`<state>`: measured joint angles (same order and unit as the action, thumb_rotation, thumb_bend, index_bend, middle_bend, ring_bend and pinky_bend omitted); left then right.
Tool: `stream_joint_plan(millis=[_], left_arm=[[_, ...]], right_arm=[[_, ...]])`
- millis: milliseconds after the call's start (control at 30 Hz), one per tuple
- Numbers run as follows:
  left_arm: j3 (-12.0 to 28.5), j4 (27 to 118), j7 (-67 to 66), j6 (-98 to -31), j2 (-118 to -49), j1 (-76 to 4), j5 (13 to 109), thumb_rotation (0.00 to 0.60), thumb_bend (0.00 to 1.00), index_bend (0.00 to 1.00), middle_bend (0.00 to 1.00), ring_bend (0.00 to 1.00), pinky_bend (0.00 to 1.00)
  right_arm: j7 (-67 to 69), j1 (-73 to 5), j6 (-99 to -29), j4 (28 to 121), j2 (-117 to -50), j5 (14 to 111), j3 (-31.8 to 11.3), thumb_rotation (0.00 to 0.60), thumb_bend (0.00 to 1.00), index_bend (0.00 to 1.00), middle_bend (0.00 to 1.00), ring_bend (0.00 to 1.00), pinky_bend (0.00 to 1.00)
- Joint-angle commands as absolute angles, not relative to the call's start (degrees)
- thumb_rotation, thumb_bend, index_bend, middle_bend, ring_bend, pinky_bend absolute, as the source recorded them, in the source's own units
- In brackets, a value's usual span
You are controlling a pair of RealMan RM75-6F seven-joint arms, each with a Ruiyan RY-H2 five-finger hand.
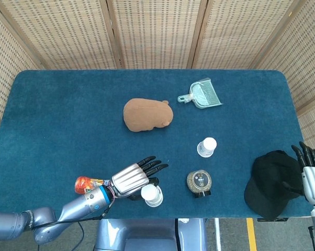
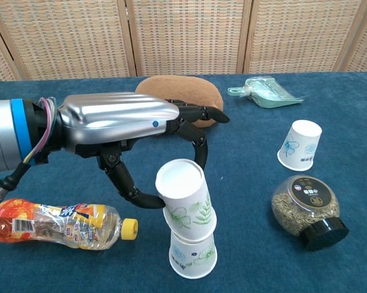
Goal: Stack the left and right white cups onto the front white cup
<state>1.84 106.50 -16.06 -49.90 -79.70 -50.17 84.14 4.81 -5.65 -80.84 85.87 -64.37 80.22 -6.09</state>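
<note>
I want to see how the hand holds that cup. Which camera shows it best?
The chest view: the left hand pinches the tilted cup over the front cup, seen from the side. The head view shows only its white bottom beside the hand.

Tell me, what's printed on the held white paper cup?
Green leaf sprigs on the white paper cup, clearest in the chest view.

A table [image 1: 68,104] with a dark blue cloth carries everything. Near its centre lies a brown plush toy [image 1: 147,114]; a green dustpan [image 1: 203,95] lies at its two o'clock. A white cup [image 1: 206,147] stands upside down toward four o'clock, a seed jar [image 1: 199,182] on its side just below. At four o'clock lies a black cap [image 1: 272,180], at six the front cup [image 2: 192,256], and at seven a plastic bottle [image 2: 61,224].
</note>
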Motion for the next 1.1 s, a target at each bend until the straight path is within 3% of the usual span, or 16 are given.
stream_joint_plan(millis=[33,833,1100], left_arm=[[1.74,106.24,-16.26,-49.43,-80.18,-50.32,83.79,0.600,0.29,0.41,0.00,0.00,0.00],[0.92,108.78,-15.11,-49.61,-77.86,-49.62,85.69,0.600,0.29,0.43,0.00,0.00,0.00],[1.46,107.41,-17.03,-48.88,-78.65,-49.70,83.61,0.600,0.28,0.33,0.00,0.00,0.00]], right_arm=[[5.01,-5.62,-80.85,85.86,-64.33,80.13,-6.15,0.600,0.00,0.10,0.00,0.00,0.00],[5.17,-5.17,-81.60,86.29,-63.88,80.38,-6.18,0.600,0.00,0.10,0.00,0.00,0.00],[5.04,-5.18,-81.60,86.38,-63.91,80.65,-6.07,0.600,0.00,0.10,0.00,0.00,0.00]])
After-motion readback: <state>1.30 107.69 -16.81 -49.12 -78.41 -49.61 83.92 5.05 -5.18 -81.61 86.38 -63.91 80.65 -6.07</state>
